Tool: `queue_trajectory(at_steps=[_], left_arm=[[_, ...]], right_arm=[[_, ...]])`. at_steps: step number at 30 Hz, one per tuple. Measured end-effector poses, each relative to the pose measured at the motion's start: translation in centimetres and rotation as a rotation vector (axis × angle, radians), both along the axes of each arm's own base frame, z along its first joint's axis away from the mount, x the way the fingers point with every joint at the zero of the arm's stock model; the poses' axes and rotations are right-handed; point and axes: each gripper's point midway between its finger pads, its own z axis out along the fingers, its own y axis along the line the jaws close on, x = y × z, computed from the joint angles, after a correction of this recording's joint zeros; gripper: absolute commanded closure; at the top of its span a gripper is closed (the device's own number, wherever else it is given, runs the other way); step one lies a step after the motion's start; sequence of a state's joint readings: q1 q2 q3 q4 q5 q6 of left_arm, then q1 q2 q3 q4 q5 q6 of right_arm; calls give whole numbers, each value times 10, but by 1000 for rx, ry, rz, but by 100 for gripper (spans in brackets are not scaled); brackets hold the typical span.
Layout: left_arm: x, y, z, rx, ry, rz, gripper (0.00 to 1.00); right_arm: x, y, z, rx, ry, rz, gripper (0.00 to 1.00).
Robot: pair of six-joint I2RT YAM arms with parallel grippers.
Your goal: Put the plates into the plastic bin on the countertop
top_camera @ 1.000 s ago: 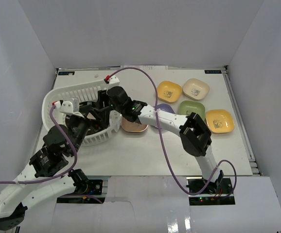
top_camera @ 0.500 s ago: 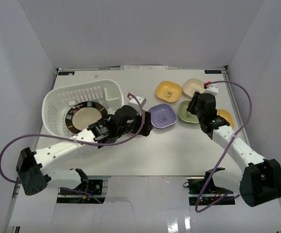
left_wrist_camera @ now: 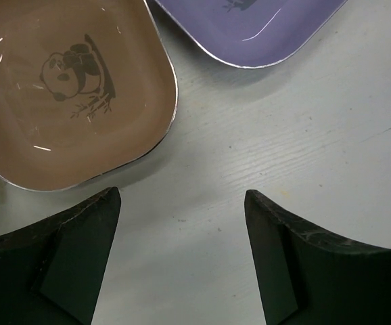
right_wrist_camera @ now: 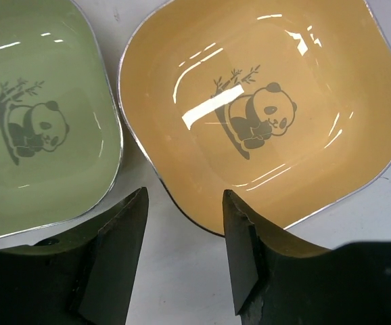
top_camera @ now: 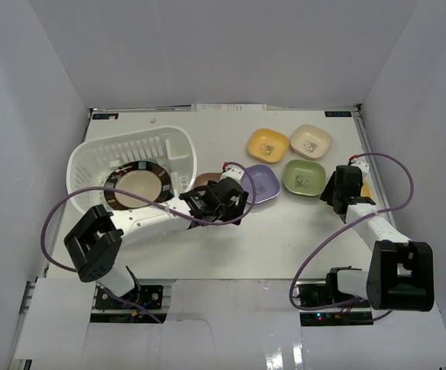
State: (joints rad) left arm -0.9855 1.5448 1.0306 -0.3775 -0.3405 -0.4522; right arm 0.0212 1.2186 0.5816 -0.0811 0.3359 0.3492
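**Left gripper (left_wrist_camera: 180, 203).** My jaws are spread wide and hold nothing. Only bare countertop (top_camera: 285, 231) shows between the fingers. The brown dish (left_wrist_camera: 67, 88) lies just beyond the finger at the left of the wrist view. The purple dish (left_wrist_camera: 249, 27) lies just beyond the gap. The two dishes sit close together, and I cannot tell whether their rims touch.

**Right gripper (right_wrist_camera: 182, 206).** My jaws are partly open and grip nothing. The near corner of the orange dish (right_wrist_camera: 263, 108) lies in the gap between the fingers. I cannot tell whether either finger touches its rim. The green dish (right_wrist_camera: 40, 122) lies just beside the orange dish, with its near edge behind the other finger.

**Surroundings.** The plastic bin (top_camera: 92, 154) stands at the rear left of the countertop, close to the brown dish. The dark-rimmed round plate (top_camera: 136, 185) lies flat on its floor. The yellow dish (top_camera: 268, 144) and the cream dish (top_camera: 311, 141) rest on the countertop behind the purple and green dishes, apart from both grippers. In the top view my right wrist covers most of the orange dish.

**Arm pose.**
- **Left arm:** The elbow is folded at the near left. The forearm runs rightward along the front of the bin, and the wrist points down at the table.
- **Right arm:** The elbow is bent near the front right edge. The forearm reaches toward the rear, and the wrist points down over the dishes.
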Motion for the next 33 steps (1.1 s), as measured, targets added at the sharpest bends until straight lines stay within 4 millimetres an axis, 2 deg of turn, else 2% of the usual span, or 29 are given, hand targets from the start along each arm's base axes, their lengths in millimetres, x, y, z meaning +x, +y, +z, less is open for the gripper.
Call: queue_trajectory(at_steps=[2,4,7,8,13,17,20,22,24,25,27,28,30,33], left_arm=[[2,0,-10,26,11,-1,16],[6,0,-16,39,17,3,16],[14,2,-20,46,21,14,17],[17,1,-21,45,21,14,17],[26,0,-27,56,19,14,18],[27,0,-40,84,33,11,20],[29,4,-53,115,49,14,30],[31,7,-59,134,54,17,44],[32,9,-63,144,58,20,62],[34,8,-64,144,56,14,77],[39,-2,-60,124,35,-11,90],[40,-10,-54,104,17,-26,100],[44,-17,-43,79,-15,-25,100],[42,-13,-28,57,-32,-18,100]], right_arm=[[-2,-1,-9,0,31,5,47],[-4,1,-18,3,64,19,53],[-5,2,-26,5,93,29,65],[-6,3,-27,8,95,30,74],[-7,2,-23,6,72,30,92],[-8,1,-8,0,12,26,92],[-9,1,8,7,-51,23,92],[-11,3,19,15,-89,25,92],[-12,5,32,27,-131,31,92],[-12,7,39,36,-155,36,92],[-14,10,52,47,-198,47,92],[-15,11,57,53,-213,52,92],[-17,13,66,61,-239,63,92],[-20,18,84,74,-278,85,92]])
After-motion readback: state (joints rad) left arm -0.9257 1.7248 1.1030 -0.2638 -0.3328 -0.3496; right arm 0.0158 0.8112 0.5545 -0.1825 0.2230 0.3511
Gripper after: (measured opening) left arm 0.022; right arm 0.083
